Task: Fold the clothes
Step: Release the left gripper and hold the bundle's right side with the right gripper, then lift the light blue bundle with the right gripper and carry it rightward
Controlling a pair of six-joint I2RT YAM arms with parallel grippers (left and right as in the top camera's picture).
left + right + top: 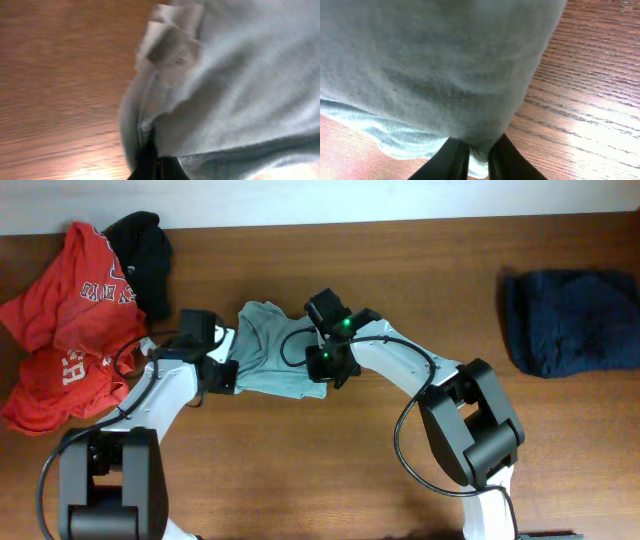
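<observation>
Your left arm (165,385) and right arm (400,358) wear white shells, black joints and looping black cables, with green lights (345,326) at the right wrist.

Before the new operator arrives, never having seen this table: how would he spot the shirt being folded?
On the brown wooden table, look where the left arm and right arm meet. Their jaws pinch a pale grey-blue cotton T-shirt. Only it is pale; the red tees, black top and navy bundle lie at the ends.

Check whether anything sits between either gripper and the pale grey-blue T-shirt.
Nothing visible does. The left gripper and right gripper each pinch the T-shirt at opposite edges; the red tees and navy garment lie apart from it.
</observation>
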